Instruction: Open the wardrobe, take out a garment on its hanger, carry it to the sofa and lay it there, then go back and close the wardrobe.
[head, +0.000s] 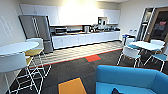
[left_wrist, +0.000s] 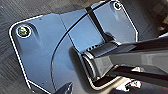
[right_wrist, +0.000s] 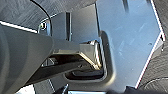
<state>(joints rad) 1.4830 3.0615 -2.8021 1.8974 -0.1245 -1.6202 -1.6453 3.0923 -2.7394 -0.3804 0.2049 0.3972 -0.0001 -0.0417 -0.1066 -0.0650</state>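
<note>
Low at the near right of the head view sits the sofa (head: 130, 78), bright blue with a rounded back, and a small dark shape (head: 115, 91) pokes up at its seat edge — too little of it shows to say what it is. Beyond the sofa, dark carpet (head: 75, 68) carries an orange tile (head: 72, 86) close by and a red one (head: 92, 58) farther off, beside a red strip that borders a pale striped floor. Along the far wall runs a white kitchen counter (head: 82, 40) with upper cabinets, and a steel refrigerator (head: 37, 28) stands at its left end. A round white table (head: 16, 47) with wire-legged stools, one yellow-seated (head: 33, 52), is at the near left; another white table (head: 147, 45) with white and blue chairs is at the right. Both wrist views show the robot's dark plate and jointed bar over grey carpet — I cannot tell whether either gripper is open or closed, nor how the sofa lies relative to them.
</note>
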